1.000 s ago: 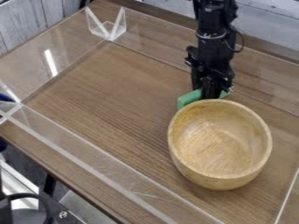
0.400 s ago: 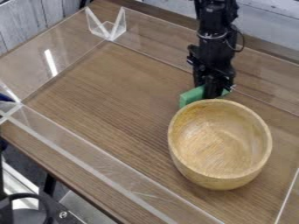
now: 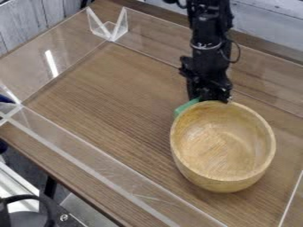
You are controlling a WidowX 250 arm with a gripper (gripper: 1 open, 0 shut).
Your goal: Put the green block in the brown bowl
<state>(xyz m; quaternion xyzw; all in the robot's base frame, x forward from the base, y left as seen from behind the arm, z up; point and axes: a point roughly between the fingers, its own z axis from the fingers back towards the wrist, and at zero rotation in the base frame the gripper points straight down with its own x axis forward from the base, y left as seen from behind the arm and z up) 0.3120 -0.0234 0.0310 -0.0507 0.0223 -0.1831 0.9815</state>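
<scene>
The green block [image 3: 185,108] shows as a small bright green piece just past the far left rim of the brown bowl [image 3: 176,144]. Most of the block is hidden behind the black fingers and the rim. My gripper [image 3: 207,96] points straight down right above it, jaws shut on the block's upper end. The light wooden bowl sits at the right of the table, and nothing lies inside it.
A clear acrylic wall [image 3: 71,151] runs along the table's near and left edges. A small clear acrylic stand [image 3: 108,25] sits at the back left. The wood-grain tabletop [image 3: 106,97] stretches to the left of the bowl.
The gripper has shifted slightly left and toward the camera, carrying the green block with it. The block now shows lower, against the bowl's rim.
</scene>
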